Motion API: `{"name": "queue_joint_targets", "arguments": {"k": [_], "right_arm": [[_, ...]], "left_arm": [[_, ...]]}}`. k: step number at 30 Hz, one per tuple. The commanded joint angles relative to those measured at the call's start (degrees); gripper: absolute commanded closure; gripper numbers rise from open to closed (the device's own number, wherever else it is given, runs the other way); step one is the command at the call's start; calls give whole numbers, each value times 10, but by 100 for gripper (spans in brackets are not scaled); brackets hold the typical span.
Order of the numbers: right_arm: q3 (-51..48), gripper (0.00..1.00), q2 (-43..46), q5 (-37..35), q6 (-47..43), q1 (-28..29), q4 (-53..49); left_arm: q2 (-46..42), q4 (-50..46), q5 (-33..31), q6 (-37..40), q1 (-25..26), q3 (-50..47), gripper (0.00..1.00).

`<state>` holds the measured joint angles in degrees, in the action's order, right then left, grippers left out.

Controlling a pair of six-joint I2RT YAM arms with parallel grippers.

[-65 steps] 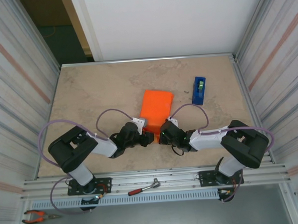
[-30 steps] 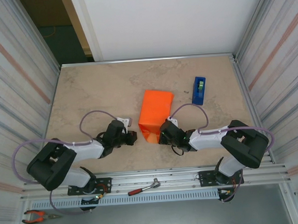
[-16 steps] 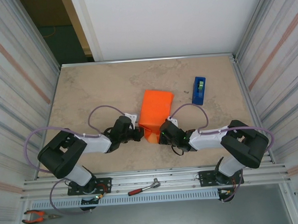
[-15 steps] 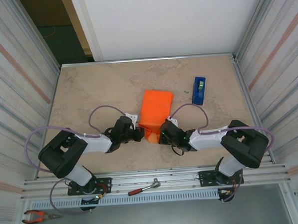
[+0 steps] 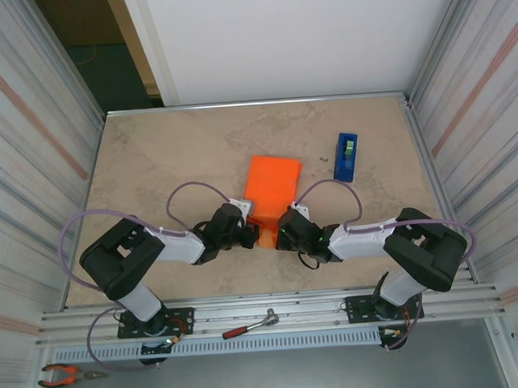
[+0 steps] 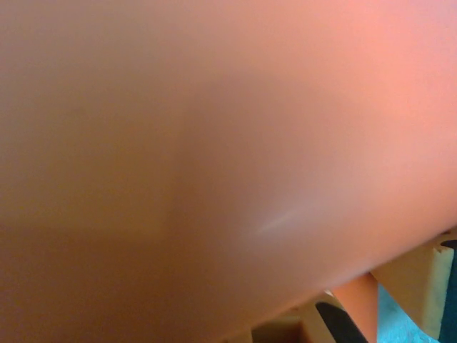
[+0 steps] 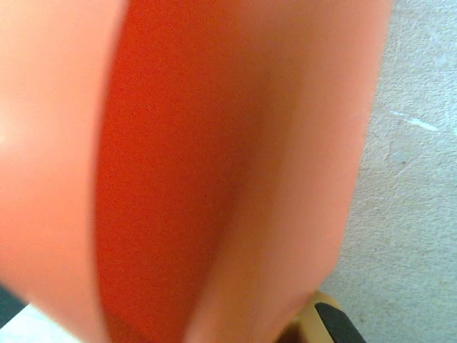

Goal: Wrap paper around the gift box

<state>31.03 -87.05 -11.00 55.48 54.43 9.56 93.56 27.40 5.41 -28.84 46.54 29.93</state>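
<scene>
bright orange paper (image 5: 272, 186), matte, folded up

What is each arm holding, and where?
Cannot be told: the left gripper and right gripper are shut at the near end of the bright orange paper sheet, one each side; no pinch shows.

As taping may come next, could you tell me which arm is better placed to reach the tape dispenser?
Right, probably: the blue tape dispenser stands right of the paper, nearer the right gripper; the left gripper would have to cross the paper.
</scene>
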Motion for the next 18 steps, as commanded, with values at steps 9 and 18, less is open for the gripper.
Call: {"name": "queue_joint_targets", "arguments": {"k": [9,18], "right_arm": [[8,100,-20,14,3,13,-53],[12,100,-25,17,2,13,-53]], "left_arm": [[-24,-12,-31,18,31,-25,100],[-44,2,-45,4,56,-59,100]]}}
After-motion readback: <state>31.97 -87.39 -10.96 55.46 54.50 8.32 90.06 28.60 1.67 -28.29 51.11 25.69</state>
